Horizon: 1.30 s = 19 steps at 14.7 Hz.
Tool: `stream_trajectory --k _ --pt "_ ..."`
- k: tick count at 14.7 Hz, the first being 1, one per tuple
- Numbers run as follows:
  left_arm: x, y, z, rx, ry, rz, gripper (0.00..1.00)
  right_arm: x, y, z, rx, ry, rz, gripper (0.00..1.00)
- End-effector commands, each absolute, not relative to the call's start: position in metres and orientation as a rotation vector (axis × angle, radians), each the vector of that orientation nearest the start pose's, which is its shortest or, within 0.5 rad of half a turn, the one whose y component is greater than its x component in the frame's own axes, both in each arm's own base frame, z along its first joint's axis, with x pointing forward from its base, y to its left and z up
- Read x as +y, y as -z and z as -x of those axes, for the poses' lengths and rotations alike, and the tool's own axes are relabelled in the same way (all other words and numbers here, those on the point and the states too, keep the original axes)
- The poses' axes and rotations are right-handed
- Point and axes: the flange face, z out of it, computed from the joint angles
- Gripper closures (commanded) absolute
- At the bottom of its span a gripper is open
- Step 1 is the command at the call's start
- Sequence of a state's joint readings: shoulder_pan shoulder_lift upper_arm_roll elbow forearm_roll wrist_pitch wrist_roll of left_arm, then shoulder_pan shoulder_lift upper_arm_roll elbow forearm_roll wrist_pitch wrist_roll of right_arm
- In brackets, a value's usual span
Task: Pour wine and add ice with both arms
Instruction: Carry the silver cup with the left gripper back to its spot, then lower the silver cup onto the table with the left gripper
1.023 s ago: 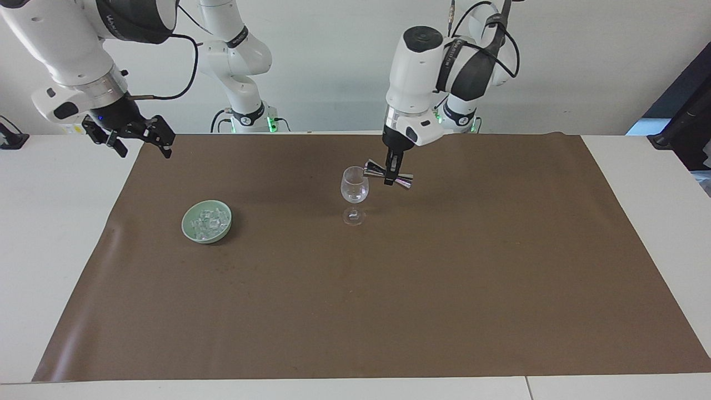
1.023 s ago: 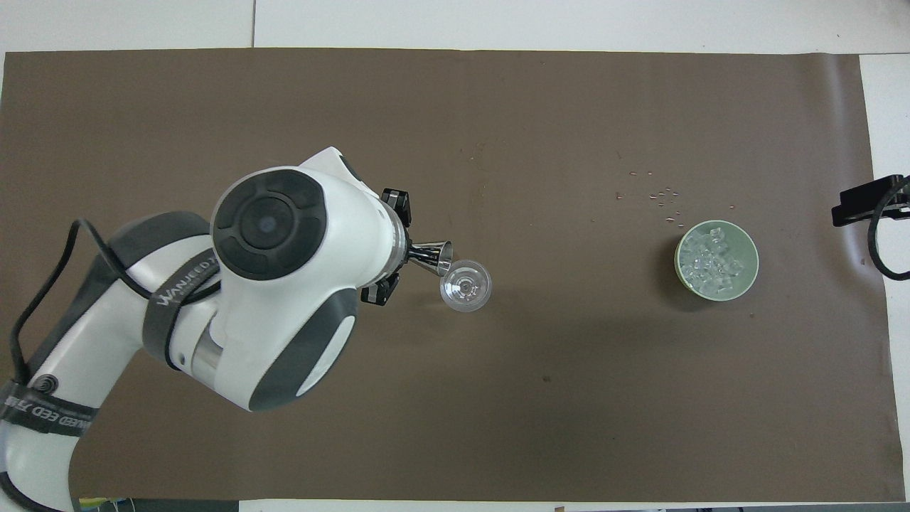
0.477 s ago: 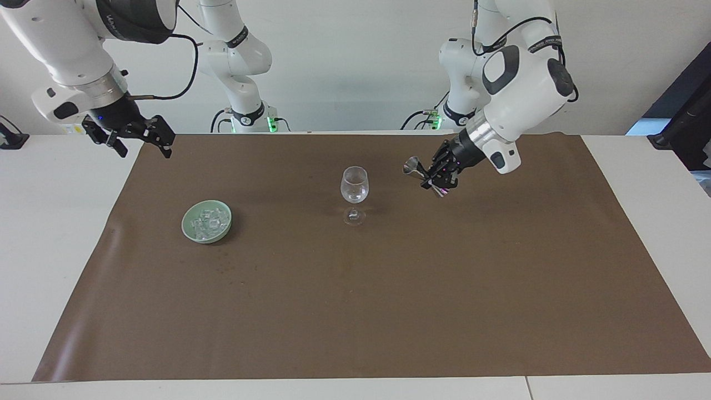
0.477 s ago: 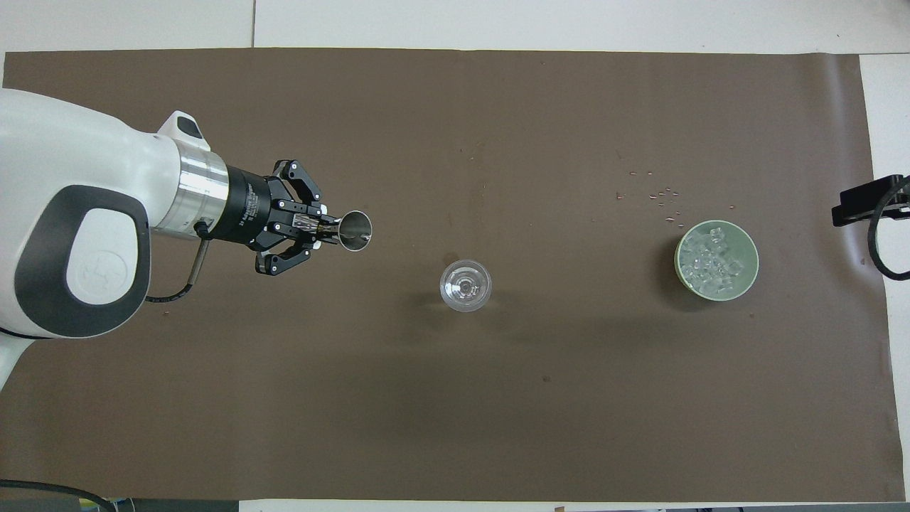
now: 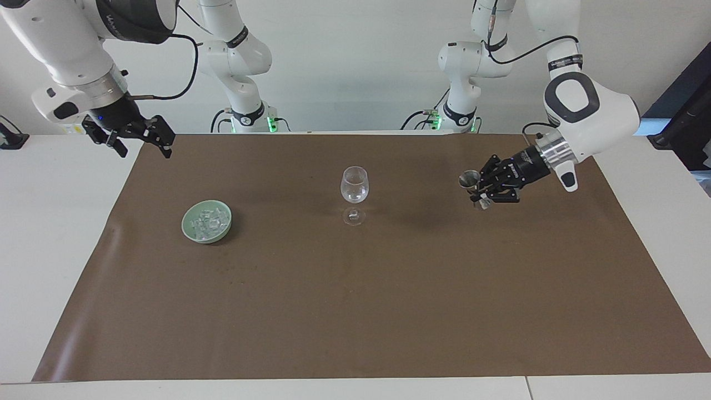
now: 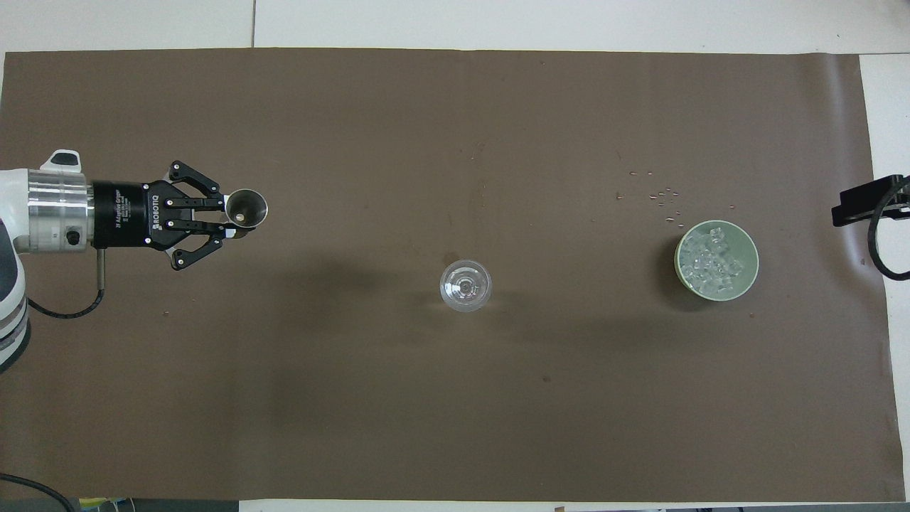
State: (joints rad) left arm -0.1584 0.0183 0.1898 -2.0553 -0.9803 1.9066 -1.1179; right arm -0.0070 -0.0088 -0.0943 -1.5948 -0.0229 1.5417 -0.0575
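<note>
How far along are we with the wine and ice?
Pour looks done: the wine glass stands upright mid-mat with a little clear liquid. In hand: the left gripper holds the jigger upright over the mat's left-arm end. Left: the ice sits in the green bowl; the right gripper waits open, off the mat's corner.
</note>
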Motion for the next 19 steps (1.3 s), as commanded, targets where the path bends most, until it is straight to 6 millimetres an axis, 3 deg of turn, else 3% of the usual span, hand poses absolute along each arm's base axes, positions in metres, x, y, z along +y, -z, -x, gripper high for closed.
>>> stream_trajectory --k 1,5,8,11,19 --pt "-0.013 -0.420 -0.556 1.658 0.797 -1.534 1.00 -0.060 -0.616 -0.540 0.050 -0.061 3.141 0.00" --pt "0.043 -0.376 -0.559 1.633 0.864 -1.381 1.00 -0.060 -0.616 -0.540 0.050 -0.061 3.141 0.00" --pt "0.072 -0.343 -0.556 1.523 0.880 -1.373 1.00 -0.060 -0.616 -0.540 0.050 -0.061 3.141 0.00" --pt "0.104 -0.312 -0.553 1.544 0.908 -1.258 1.00 -0.060 -0.616 -0.540 0.050 -0.061 3.141 0.00" --pt "0.132 -0.272 -0.555 1.545 0.917 -1.145 1.00 -0.060 -0.616 -0.540 0.050 -0.061 3.141 0.00"
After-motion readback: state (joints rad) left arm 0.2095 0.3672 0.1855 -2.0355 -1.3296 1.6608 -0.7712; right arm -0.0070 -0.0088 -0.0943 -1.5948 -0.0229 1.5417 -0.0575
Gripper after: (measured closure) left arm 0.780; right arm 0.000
